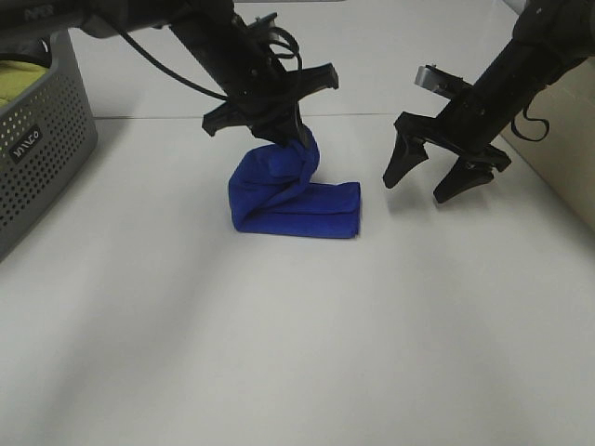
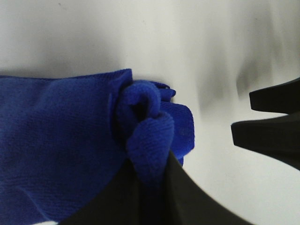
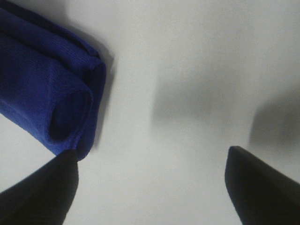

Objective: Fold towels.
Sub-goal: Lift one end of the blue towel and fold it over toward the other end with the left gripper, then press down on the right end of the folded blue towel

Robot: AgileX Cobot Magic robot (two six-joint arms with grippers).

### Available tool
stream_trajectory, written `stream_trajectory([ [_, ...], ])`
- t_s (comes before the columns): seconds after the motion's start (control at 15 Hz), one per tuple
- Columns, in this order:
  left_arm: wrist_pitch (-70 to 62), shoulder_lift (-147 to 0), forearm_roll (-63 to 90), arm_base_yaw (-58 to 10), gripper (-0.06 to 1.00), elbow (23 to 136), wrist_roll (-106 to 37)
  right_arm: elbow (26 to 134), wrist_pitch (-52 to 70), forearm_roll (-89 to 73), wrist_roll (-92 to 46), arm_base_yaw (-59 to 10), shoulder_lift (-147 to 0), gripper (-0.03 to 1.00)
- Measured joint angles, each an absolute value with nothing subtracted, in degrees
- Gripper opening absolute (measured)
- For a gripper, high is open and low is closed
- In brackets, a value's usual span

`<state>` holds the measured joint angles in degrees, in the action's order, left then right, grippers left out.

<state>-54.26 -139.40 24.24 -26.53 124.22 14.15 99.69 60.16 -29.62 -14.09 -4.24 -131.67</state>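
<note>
White table (image 1: 279, 353): left gripper (image 1: 296, 139) pinches blue towel (image 1: 297, 209) from above; right gripper (image 1: 414, 190) gapes nearby.

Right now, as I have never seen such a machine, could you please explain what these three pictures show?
It is a two-armed robot, and each black arm ends in a hand. One picture is taken from high up and looks down on a white table; the other two come from a camera on each wrist. On the table lies a blue towel, partly folded. The left hand is shut on one bunched end and holds it up; the right hand hangs open beside the towel, holding nothing. A grey basket stands at the left of the high view.
</note>
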Motion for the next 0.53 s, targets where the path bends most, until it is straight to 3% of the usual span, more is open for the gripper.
stream_trajectory([
  [0.2, -55.3, -143.2, 24.8, -27.3, 0.12, 126.7, 17.0, 99.7, 60.1, -29.9, -14.1, -4.2, -131.7, 0.82],
  [0.4, -54.1, -143.6, 28.1, -27.6, 0.41, 126.9, 18.7, 99.7, 60.1, -30.4, -14.1, -4.2, -131.7, 0.82],
  [0.53, -53.9, -143.6, 34.6, -27.7, 0.5, 126.9, 17.6, 99.7, 60.1, -30.4, -14.1, -4.2, -131.7, 0.82],
])
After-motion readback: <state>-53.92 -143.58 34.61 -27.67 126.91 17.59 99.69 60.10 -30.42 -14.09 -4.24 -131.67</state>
